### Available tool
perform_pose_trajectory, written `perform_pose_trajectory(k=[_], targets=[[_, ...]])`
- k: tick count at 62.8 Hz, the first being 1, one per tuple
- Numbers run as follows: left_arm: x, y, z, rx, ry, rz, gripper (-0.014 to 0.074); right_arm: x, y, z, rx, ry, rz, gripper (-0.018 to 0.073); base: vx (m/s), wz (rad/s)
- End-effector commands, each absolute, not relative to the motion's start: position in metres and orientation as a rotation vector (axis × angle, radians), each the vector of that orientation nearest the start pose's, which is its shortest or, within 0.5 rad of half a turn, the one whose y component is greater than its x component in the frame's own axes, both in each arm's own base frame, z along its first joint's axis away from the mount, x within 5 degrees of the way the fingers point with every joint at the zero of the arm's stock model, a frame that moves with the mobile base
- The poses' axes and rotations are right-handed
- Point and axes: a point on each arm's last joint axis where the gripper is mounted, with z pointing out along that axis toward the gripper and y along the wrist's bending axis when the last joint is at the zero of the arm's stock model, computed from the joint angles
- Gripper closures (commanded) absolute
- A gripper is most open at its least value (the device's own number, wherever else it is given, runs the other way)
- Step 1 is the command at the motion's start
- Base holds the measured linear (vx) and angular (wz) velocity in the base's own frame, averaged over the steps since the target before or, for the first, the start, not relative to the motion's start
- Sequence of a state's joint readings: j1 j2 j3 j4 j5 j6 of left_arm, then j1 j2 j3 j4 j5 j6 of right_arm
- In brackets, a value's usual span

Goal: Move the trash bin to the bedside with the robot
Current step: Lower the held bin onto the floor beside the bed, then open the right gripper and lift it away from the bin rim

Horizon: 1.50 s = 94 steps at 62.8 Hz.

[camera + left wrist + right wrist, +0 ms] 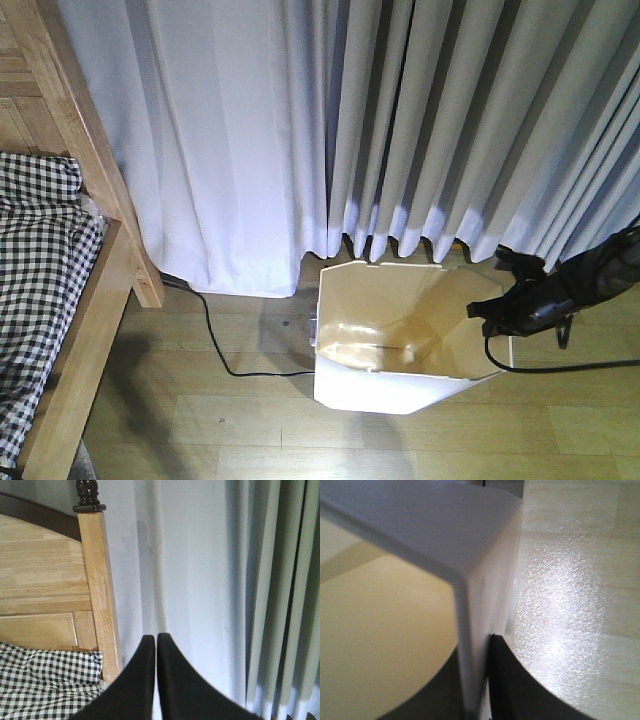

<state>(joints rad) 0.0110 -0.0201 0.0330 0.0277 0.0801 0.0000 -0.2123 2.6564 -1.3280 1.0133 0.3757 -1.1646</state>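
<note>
The front view cuts the right arm off at the frame's edge. Only its dark wrist and the right tool (497, 308) show, sitting on the right-hand rim of the trash bin (390, 390). From there the fingers are too dark and small to separate. A thin black loop of cable (520, 365) hangs under the wrist.

The bin's base is hidden behind its own front wall. A pale, glossy shape low inside it is hard to make out.

The white bin is held tipped above the wooden floor (300, 430), just in front of the grey curtain (250, 120). It is well apart from the bed frame (110, 240) at the left edge. The bed is cropped, with only its side rail, a post, part of the headboard and some checkered bedding (40, 260) in view. Another black cable (215, 335) runs across the floor from the curtain's hem toward the bin.

The right wrist view shows what the front view cannot. The right tool (474, 650) pinches the trash bin (470, 540) wall, with one dark finger blurred inside and the other outside against the white plastic. Glare washes out the floor (570, 580) beside it.

Only the left wrist view shows the left tool (156, 645). Its fingers are pressed together on nothing, pointing at the curtain (200, 555). To its left rise the bed's tall post (97, 580), a wooden headboard (40, 580) and the checkered bedding (40, 680).
</note>
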Motion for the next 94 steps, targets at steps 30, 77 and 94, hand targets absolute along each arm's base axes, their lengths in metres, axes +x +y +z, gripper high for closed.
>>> perform_pose_trajectory(k=[30,77,94], targets=[[0.056,0.000,0.199,0.000,1.508,0.007,0.0603,0.432,-0.053,-0.147,0.111,2.942,0.607,0.0559,0.00,0.00],[0.056,0.000,0.199,0.000,1.508,0.007,0.0603,0.436,-0.025,-0.202,0.005,3.093,0.476,0.0542,0.00,0.00],[0.056,0.000,0.199,0.000,1.508,0.007,0.0603,0.433,-0.025,-0.208,0.011,3.094,0.466,0.0482,0.00,0.00]])
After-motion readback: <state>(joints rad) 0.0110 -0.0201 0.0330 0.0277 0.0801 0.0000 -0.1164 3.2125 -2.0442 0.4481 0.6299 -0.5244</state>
